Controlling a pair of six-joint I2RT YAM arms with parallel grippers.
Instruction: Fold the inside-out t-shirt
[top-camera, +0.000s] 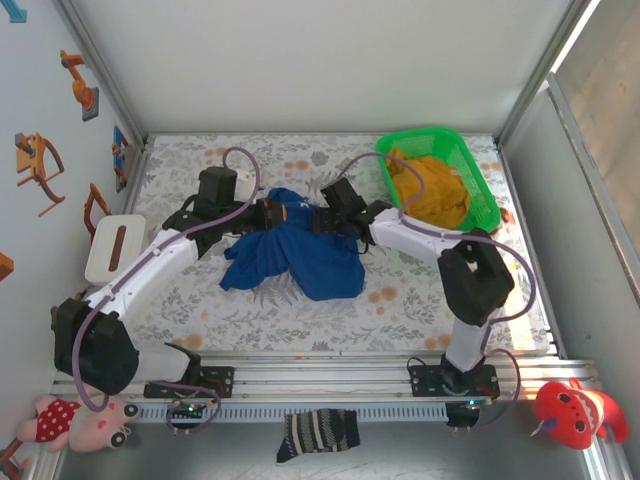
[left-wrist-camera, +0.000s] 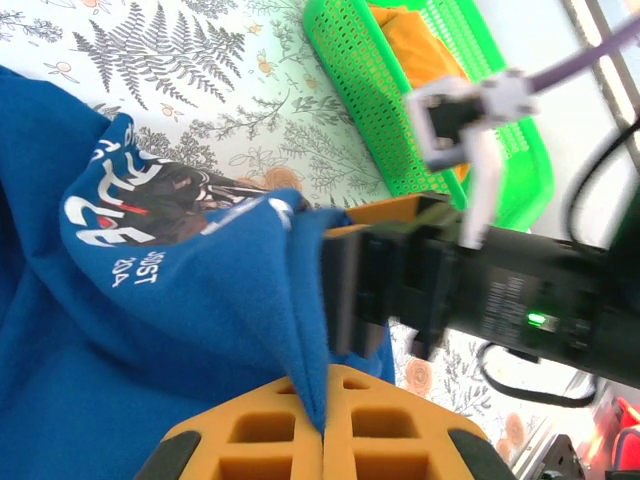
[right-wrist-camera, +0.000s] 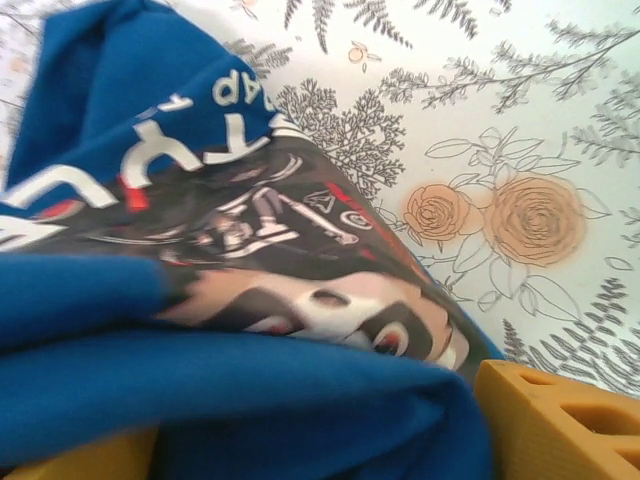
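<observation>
- Floral table covering is spread under the whole workspace, and grey walls are seen around it.
- Left gripper: its orange fingers are pressed together on a raised fold of the inside-out t-shirt.
- Right gripper: its fingers are spread wide with blue cloth bunched between them. Whether the pads touch it perhaps cannot be settled from so close a view.
- Both grippers are set nose to nose over the shirt's far edge, at the table's middle. The bulk of the cloth is crumpled toward the arm bases, its long axis running roughly left to right.
- The left arm is judged better placed for any pull, since the cloth is pinched by it alone.
- The printed graphic and white lettering are shown by the wrist views. The green basket with the mustard garment, just right of the shirt, is placed best by the overhead view.
</observation>
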